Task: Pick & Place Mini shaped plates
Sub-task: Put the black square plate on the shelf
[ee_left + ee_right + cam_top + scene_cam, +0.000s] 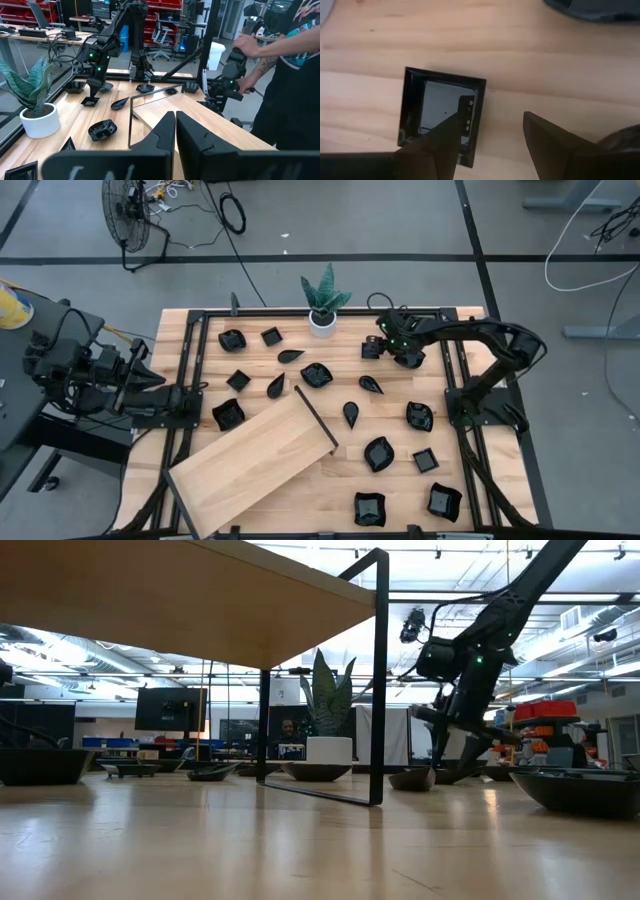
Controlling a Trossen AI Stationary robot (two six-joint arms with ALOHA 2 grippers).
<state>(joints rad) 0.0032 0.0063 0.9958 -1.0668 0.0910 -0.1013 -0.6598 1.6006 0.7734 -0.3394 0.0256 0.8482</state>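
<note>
The right hand [384, 346] hangs low over the far right part of the table [480, 510], just beside the white pot with the plant [322, 320]. Its fingers are spread. In the right wrist view one finger [442, 145] overlaps the near rim of a small square plate [440, 107], while the other stands over bare wood beside it. The plate lies flat on the table, apart from its neighbours, with nothing pinching it yet.

The step in hand appears to be the approach for a pick on this square plate [372, 348]. To do it well:

1. Centre the hand so that one finger falls inside the dish and the other outside the same rim (the rim is the only part that offers a pinch on so shallow a piece).
2. Lower until the outer fingertip nearly meets the wood, then press the fingers together on the rim wall.
3. Lift straight up. The glossy surface will likely slip if the pinch is shallow or the hand tilts.

The other mini shaped plates [378, 453] lie scattered over the table, with several to the near right and a group to the far left. The large wooden board [255, 460] stands raised on its dark frame toward the near left.

The left hand [160, 380] waits at the left edge of the table, its fingers pressed together and holding nothing. A person [295, 70] stands at the near side of the table.
</note>
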